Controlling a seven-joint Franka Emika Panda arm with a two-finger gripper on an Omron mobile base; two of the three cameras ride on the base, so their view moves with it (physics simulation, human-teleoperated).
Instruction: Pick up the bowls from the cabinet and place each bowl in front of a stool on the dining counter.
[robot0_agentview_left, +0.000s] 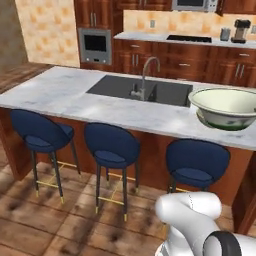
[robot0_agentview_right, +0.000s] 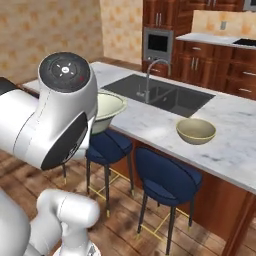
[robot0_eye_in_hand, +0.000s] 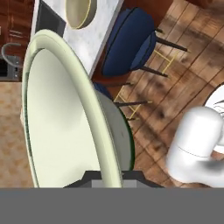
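While one bowl already sits on the dining worktop (robot0_agentview_right: 165, 131), the job is about half done. That beige bowl (robot0_agentview_right: 196, 131) rests at the middle right of the right base view, near the edge of the marble top. It is just above a blue stool (robot0_agentview_right: 167, 176), so it looks put in its place.

What is left is the second bowl. The white bowl (robot0_agentview_left: 226, 107) is up in the air at the right of the left base view, over the worktop edge. It has a pale green rim, a cream inside and a dark green pattern down at its base. In the hand view it looks huge and stands on its side, from the upper left down to the bottom middle.

The pincer (robot0_eye_in_hand: 111, 177) is clenched on the rim of the white bowl, at the bottom of the hand view. The bowl has not been set down yet. I think it needs to go down in front of another stool (robot0_agentview_left: 196, 162), one of the two further left in the left base view.
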